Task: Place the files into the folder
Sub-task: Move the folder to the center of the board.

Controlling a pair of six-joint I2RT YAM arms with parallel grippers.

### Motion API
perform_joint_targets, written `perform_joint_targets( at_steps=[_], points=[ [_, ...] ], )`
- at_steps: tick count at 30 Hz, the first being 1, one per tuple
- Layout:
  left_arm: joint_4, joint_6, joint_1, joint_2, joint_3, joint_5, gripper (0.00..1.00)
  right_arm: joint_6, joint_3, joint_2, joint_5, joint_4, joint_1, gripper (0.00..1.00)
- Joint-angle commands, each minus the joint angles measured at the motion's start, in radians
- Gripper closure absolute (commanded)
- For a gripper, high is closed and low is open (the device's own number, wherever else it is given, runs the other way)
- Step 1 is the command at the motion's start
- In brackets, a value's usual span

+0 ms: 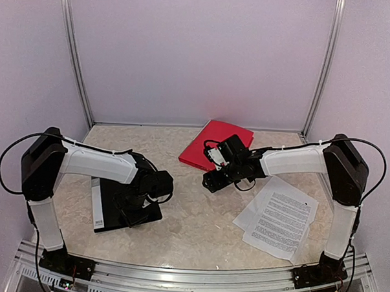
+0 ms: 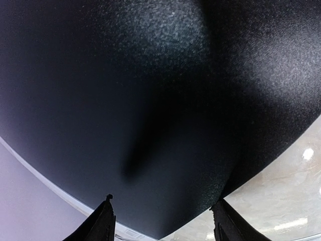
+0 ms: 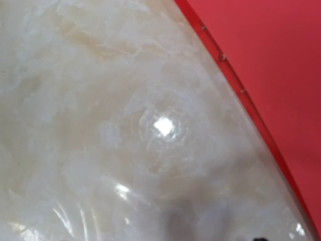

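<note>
Fanned white printed sheets (image 1: 279, 221) lie at the marbled desk's (image 1: 198, 230) near right corner, well apart from the left gripper (image 2: 163, 223), parted and empty over a grainy black folder (image 2: 150, 100), and the right gripper (image 1: 209, 183), spread and empty.

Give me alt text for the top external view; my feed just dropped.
Two arms reach over a marbled table: the left gripper sits low over a black folder at the left, and the right gripper hovers beside a red folder at the back. Loose white printed sheets lie near the right arm's base.
</note>
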Motion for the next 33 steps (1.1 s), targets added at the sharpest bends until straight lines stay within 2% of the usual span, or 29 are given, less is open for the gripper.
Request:
perform_joint_targets(
  at_steps=[1,5,9,13,22,27,29,31,33],
  points=[
    [0.013,0.012,-0.017,0.036,-0.015,-0.043,0.38,0.009,-0.006,0.017,-0.009,0.013,0.015,0.23],
    [0.013,0.009,-0.025,0.055,-0.014,-0.052,0.47,0.012,-0.006,0.023,-0.008,0.017,0.016,0.23],
    [0.034,0.027,-0.047,0.043,-0.019,-0.025,0.45,0.012,-0.004,0.027,-0.009,0.016,0.020,0.23],
    [0.049,0.031,-0.056,0.018,-0.026,-0.024,0.39,0.011,-0.001,0.028,-0.008,0.013,0.020,0.23],
    [0.036,0.008,-0.053,0.043,-0.027,-0.120,0.45,0.016,0.021,0.048,-0.040,0.012,0.029,0.23],
    [0.041,0.013,-0.056,0.044,-0.019,-0.116,0.60,0.018,0.020,0.055,-0.042,0.012,0.033,0.24],
    [0.042,0.017,-0.059,0.042,-0.014,-0.116,0.70,0.019,0.018,0.052,-0.042,0.012,0.035,0.24],
    [0.045,0.020,-0.065,0.040,-0.004,-0.118,0.85,0.018,0.018,0.049,-0.040,0.012,0.037,0.24],
    [0.049,0.019,-0.076,0.043,0.005,-0.136,0.93,0.019,0.019,0.046,-0.037,0.010,0.037,0.24]
  ],
)
